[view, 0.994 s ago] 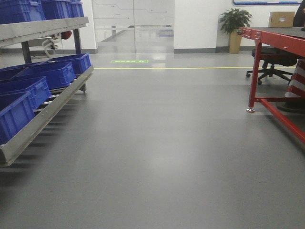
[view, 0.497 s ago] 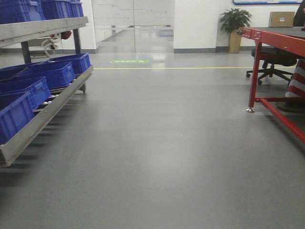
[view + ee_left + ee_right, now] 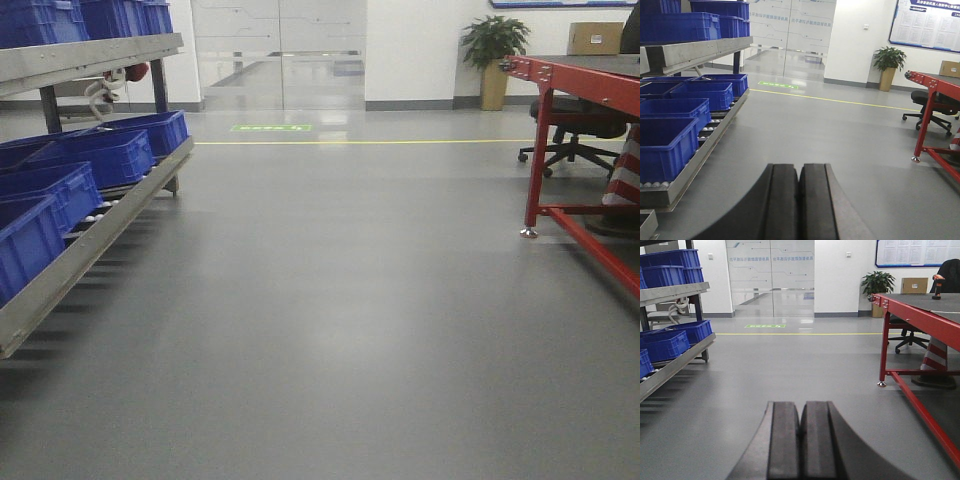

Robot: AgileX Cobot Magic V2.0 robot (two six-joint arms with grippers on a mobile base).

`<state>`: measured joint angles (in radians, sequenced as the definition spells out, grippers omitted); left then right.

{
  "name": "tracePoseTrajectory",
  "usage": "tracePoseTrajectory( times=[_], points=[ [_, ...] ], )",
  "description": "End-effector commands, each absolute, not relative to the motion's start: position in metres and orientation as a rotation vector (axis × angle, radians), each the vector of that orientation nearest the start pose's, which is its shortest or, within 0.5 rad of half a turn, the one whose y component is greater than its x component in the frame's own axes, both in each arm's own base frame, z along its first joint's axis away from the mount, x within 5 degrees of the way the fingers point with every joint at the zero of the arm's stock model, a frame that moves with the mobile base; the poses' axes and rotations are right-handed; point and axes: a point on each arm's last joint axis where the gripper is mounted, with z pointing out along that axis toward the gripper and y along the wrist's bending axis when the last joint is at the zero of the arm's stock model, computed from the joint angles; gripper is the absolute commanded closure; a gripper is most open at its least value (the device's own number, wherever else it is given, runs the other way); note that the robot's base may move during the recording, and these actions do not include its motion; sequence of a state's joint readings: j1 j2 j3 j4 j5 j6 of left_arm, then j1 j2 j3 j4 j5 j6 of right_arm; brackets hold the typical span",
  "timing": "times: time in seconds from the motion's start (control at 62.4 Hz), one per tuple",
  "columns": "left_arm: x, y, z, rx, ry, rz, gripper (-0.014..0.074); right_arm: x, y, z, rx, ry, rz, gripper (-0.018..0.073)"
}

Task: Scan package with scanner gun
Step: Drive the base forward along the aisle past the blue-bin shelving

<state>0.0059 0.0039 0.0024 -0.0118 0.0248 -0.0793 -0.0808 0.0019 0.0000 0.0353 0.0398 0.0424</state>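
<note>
left claw (image 3: pixel 799 200) pressed shut, nothing in it. right claw (image 3: pixel 801 440) the same, pads together, empty. out past them grey floor (image 3: pixel 790 370), then the red bench (image 3: pixel 920 320) off to the right. the scanner gun (image 3: pixel 938 286) stands upright near its far end, orange and black, tiny from here, beside a cardboard box (image 3: pixel 914 285). is that the package? can't tell. the danger: a shut claw nudges the gun and topples it.

left gripper (image 3: pixel 798 200) jaws pressed together, nothing between; right gripper (image 3: pixel 801 440) likewise; both pointing level, forward.
</note>
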Motion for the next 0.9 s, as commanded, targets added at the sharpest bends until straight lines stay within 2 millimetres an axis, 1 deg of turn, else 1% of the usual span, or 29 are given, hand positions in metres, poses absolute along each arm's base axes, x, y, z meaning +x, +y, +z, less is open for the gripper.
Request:
tracePoseTrajectory(
  times=[0.0, 0.881],
  points=[
    [0.0562, 0.0003, 0.2122, -0.079, 1.493, -0.075, 0.0708, 0.0561, -0.0048, 0.2112, 0.120, 1.500, -0.009, 0.0728],
    [0.0562, 0.0003, 0.2122, -0.079, 1.493, -0.075, 0.0708, 0.0561, -0.0048, 0.2112, 0.120, 1.500, -0.009, 0.0728]
  ],
)
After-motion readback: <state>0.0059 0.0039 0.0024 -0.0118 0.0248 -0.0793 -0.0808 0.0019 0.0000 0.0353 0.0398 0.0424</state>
